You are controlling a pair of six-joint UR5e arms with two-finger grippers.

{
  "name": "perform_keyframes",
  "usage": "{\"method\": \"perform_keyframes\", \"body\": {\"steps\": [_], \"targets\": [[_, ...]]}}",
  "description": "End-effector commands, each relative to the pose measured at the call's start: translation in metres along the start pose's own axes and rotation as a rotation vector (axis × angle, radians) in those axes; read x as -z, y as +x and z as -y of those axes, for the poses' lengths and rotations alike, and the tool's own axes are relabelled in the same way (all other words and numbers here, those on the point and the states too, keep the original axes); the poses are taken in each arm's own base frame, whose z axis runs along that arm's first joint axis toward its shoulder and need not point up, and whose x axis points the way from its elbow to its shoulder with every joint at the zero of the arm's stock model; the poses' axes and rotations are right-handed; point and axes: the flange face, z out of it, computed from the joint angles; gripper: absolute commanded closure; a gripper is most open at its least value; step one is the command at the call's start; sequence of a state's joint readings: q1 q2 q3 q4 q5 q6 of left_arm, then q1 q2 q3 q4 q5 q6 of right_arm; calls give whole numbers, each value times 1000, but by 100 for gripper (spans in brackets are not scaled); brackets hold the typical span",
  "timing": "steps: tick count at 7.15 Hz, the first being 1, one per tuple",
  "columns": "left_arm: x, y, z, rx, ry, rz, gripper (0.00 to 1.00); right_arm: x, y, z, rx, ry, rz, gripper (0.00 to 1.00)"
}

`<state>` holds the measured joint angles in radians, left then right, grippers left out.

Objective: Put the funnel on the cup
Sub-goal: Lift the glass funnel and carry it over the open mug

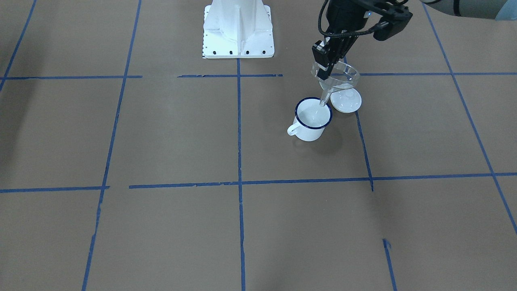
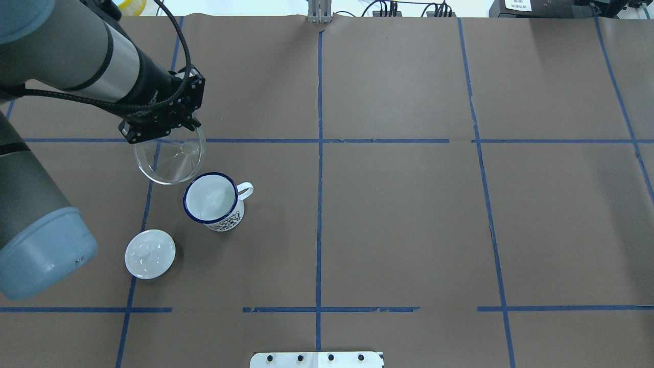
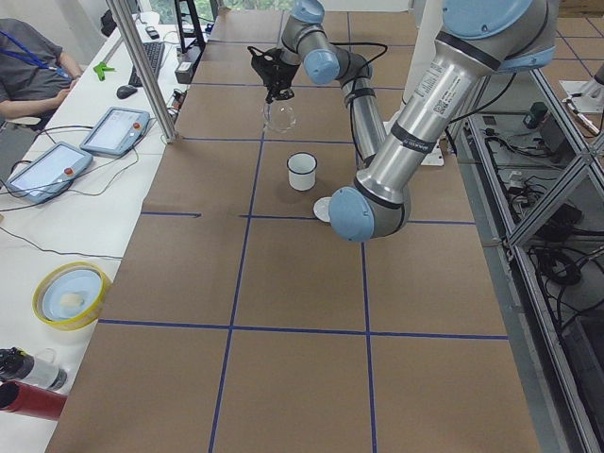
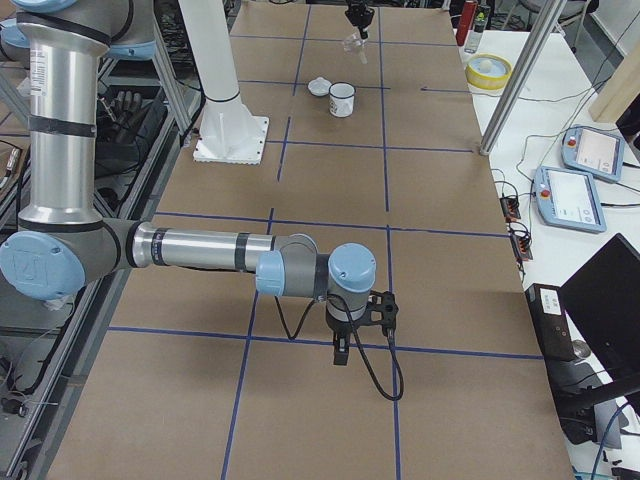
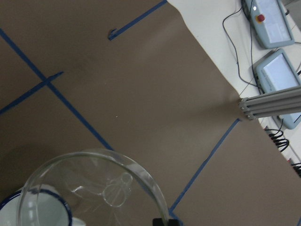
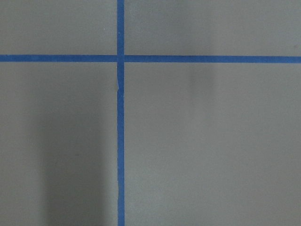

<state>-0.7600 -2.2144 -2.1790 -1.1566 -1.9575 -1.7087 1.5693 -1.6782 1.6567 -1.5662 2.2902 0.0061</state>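
The left hand (image 1: 322,72) had its fingers pinched shut on the rim of the funnel (image 2: 169,161). The funnel hung just beneath the hand, clear of the table (image 2: 409,230), with its cone up and stem down. The cup (image 2: 210,199) stood below the hand, a little toward the robot and to its right, so the funnel looked not yet centred over the mouth. A white lid (image 2: 150,254) lay farther back toward the robot. To seat the funnel well, the hand would need to bring the stem over the middle of the mouth and keep the cone level. It should then lower slowly until the cone rests on the blue rim, and only then let go. The right hand (image 4: 340,350) hung well apart, and it was fully open.
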Motion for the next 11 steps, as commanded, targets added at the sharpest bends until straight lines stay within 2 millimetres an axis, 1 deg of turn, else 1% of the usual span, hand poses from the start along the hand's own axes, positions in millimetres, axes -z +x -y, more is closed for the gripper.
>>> {"method": "perform_keyframes", "body": {"steps": [1, 2, 3, 5, 6, 7, 8, 9, 10, 11], "targets": [[-44, 4, -16, -118, -44, 147, 100, 0, 0, 0, 0, 0, 0, 0], [-58, 14, -13, -140, -45, 169, 100, 0, 0, 0, 0, 0, 0, 0], [-70, 16, -9, -166, -47, 184, 100, 0, 0, 0, 0, 0, 0, 0], [-110, 28, 3, -174, -47, 189, 100, 0, 0, 0, 0, 0, 0, 0], [-126, 28, 0, -191, -57, 197, 100, 0, 0, 0, 0, 0, 0, 0], [-139, 23, -16, -247, -85, 216, 100, 0, 0, 0, 0, 0, 0, 0], [-151, 22, -16, -246, -87, 236, 100, 0, 0, 0, 0, 0, 0, 0], [-165, 22, -22, -256, -97, 241, 100, 0, 0, 0, 0, 0, 0, 0], [-172, 23, -22, -260, -99, 239, 100, 0, 0, 0, 0, 0, 0, 0], [-172, 22, -23, -262, -100, 239, 100, 0, 0, 0, 0, 0, 0, 0]]}}
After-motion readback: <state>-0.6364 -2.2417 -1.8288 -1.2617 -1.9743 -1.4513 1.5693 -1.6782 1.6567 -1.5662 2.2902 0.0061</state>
